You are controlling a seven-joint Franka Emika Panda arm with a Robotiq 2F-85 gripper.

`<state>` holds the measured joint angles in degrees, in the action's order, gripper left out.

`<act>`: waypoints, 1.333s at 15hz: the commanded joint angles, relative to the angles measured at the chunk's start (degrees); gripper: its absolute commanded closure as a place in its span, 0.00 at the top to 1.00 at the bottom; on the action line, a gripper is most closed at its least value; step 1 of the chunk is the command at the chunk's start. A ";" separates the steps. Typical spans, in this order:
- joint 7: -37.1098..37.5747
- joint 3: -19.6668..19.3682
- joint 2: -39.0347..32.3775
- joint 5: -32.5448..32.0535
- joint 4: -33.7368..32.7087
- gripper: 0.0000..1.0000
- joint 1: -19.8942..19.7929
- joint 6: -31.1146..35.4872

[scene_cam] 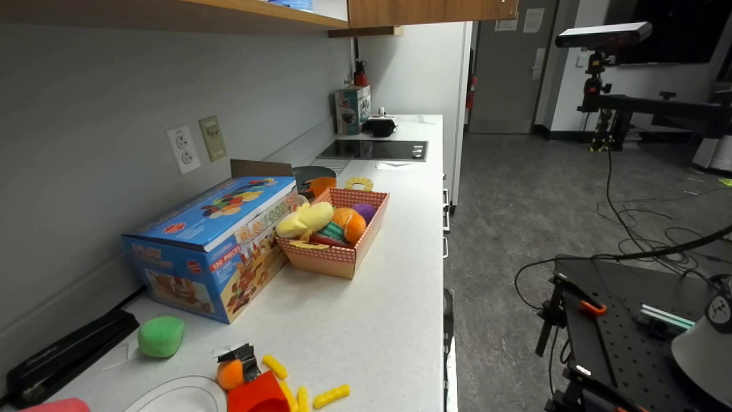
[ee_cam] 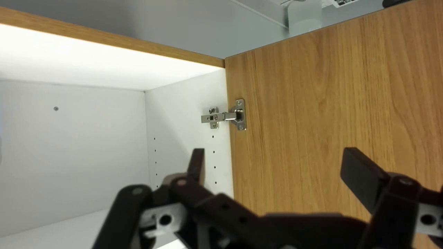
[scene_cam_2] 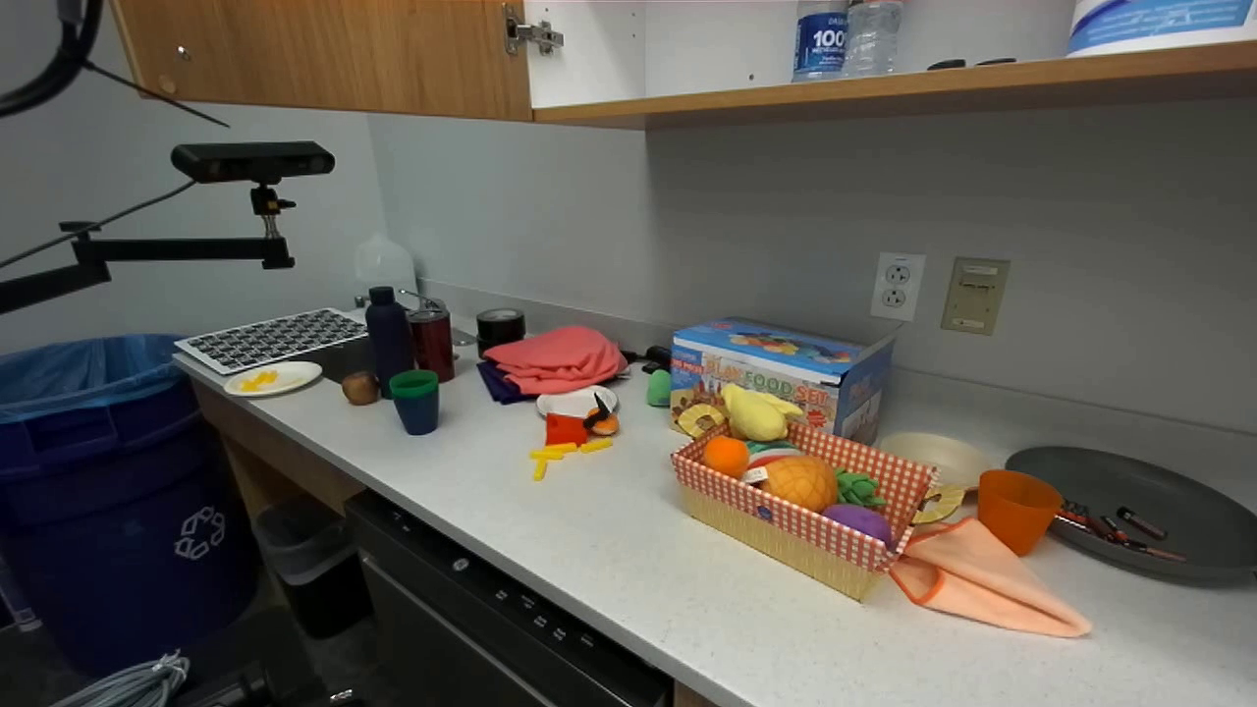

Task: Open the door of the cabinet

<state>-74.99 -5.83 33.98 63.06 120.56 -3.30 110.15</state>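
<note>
The wooden cabinet door (ee_cam: 311,103) stands open in the wrist view, swung out from the white cabinet (ee_cam: 86,138) on a metal hinge (ee_cam: 238,116). The same open door (scene_cam_2: 324,59) and hinge show at the upper left of an exterior view, beside the cabinet's shelf edge (scene_cam_2: 884,91). My gripper (ee_cam: 273,152) is open and empty in the wrist view, its black fingers wide apart. One finger overlaps the white interior side and the other the door's inner face; I cannot tell whether either touches. The gripper is out of view in both exterior views. No door handle shows.
Bottles (scene_cam_2: 821,44) stand in the cabinet. Wooden cabinet panels (scene_cam: 400,11) also show in an exterior view. Below, the counter (scene_cam: 394,297) holds a play food box (scene_cam: 211,229) and basket (scene_cam: 320,266). A camera on an arm (scene_cam_2: 253,162) stands near the door. The robot's base (scene_cam: 706,355) shows.
</note>
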 commanded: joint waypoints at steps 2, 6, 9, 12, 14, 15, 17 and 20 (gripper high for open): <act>-1.78 0.46 1.89 3.56 2.14 1.00 1.02 4.11; 0.06 -0.08 -0.39 1.24 -0.10 1.00 0.60 1.66; 0.06 -0.08 -0.43 1.24 -0.10 1.00 0.59 1.66; 0.06 -0.08 -0.43 1.24 -0.10 1.00 0.59 1.66; 0.06 -0.08 -0.43 1.24 -0.10 1.00 0.59 1.66; 0.06 -0.08 -0.43 1.24 -0.10 1.00 0.59 1.66; 0.06 -0.08 -0.43 1.24 -0.10 1.00 0.59 1.66; 0.06 -0.08 -0.43 1.24 -0.10 1.00 0.59 1.66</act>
